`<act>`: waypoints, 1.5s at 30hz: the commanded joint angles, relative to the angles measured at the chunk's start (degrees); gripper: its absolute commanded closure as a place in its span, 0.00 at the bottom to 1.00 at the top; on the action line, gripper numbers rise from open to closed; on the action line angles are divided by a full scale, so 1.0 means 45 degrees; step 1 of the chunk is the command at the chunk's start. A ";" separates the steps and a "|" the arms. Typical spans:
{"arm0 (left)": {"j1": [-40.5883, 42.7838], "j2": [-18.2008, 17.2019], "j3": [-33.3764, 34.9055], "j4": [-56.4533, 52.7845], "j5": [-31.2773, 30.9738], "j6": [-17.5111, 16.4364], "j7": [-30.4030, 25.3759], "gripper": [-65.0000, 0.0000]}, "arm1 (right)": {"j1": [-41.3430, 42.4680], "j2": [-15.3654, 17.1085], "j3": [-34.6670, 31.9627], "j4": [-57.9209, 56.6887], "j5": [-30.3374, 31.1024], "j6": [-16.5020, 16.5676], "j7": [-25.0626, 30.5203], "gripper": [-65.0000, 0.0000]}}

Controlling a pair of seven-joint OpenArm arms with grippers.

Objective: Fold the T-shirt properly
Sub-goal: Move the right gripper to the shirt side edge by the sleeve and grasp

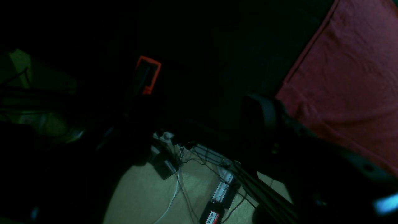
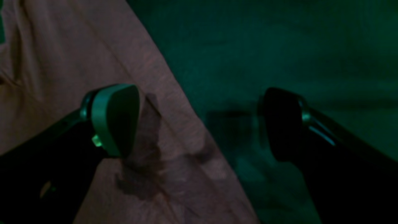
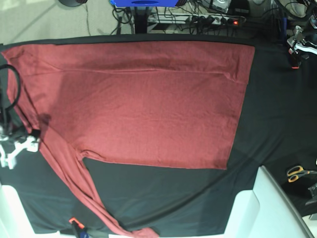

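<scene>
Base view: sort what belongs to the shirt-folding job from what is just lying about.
Job: brick-red long-sleeved knit T-shirt, spread on the black cloth.

Lying about: yellow-handled scissors, white power strip on the floor, small orange-tipped tool.

T-shirt [image 3: 148,104]: plain brick-red, no print. Cloth [image 3: 277,109] beneath: solid black. Scissors [image 3: 298,173]: yellow-orange handles. Floor [image 3: 39,17]: beige. Stand [image 3: 143,3] at top edge: bright blue. Small tool [image 3: 74,221] at front edge: orange tip.
</scene>
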 commanded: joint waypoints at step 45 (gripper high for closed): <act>-0.0375 -0.0159 -0.0061 0.0158 -0.0161 -0.0077 -0.0162 0.36 | -0.0347 -0.0235 0.6083 0.1168 -0.5514 0.0668 -0.2082 0.13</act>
